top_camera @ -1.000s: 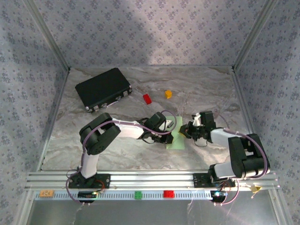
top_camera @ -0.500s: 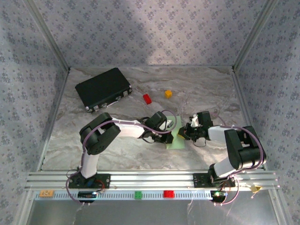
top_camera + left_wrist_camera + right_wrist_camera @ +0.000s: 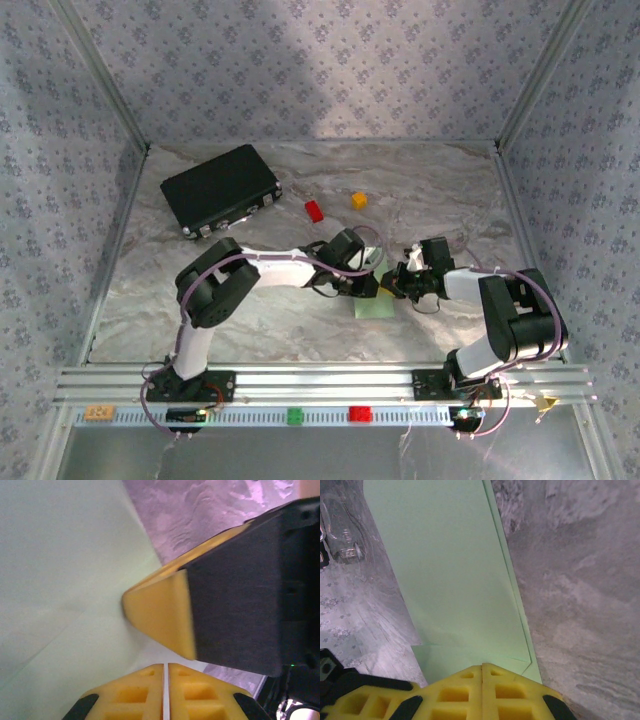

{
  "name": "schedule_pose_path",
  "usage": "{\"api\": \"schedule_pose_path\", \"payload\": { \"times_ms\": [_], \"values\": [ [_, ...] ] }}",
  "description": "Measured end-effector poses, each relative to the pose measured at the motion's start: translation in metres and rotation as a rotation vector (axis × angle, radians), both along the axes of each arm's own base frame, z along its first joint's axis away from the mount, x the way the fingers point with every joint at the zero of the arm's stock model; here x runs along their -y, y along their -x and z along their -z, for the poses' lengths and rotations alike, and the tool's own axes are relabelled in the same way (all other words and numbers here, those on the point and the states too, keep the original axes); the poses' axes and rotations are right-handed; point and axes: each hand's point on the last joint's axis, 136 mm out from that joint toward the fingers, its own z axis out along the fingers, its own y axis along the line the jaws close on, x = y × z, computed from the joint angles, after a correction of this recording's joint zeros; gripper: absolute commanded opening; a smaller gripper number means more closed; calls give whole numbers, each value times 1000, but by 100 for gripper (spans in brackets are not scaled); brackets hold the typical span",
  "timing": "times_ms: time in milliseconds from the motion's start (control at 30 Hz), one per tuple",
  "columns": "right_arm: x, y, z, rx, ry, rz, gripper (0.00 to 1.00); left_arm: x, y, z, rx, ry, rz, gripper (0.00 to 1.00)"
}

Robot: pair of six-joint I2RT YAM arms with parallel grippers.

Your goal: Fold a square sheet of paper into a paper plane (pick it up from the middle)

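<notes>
Gently now: press the crease with the left gripper (image 3: 367, 274), slightly open, and with the right gripper (image 3: 393, 285), clenched pad to pad, tips down just beside each other. Slide evenly along the fold; avoid dragging. Find the green paper sheet (image 3: 372, 307) flat on the marbled table (image 3: 250, 330) between both arms, folded narrow, doubled along one long edge.

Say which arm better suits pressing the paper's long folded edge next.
Right, probably. The right claw, shut, sits on the green paper at one end of the folded edge, which runs straight ahead. The left claw lies over flat paper.
</notes>
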Motion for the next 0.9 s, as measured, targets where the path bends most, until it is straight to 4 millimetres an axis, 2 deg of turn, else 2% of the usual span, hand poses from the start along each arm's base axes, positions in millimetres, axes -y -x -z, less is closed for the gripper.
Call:
{"api": "schedule_pose_path", "payload": {
  "times_ms": [133,467,900],
  "values": [
    [0,0,0,0,0,0,0,-6,7,15,-23,-51,5,10],
    [0,0,0,0,1,0,0,-8,11,15,33,-74,35,12],
    [0,0,0,-1,1,1,0,-22,30,16,55,-138,103,12]
  ]
}}
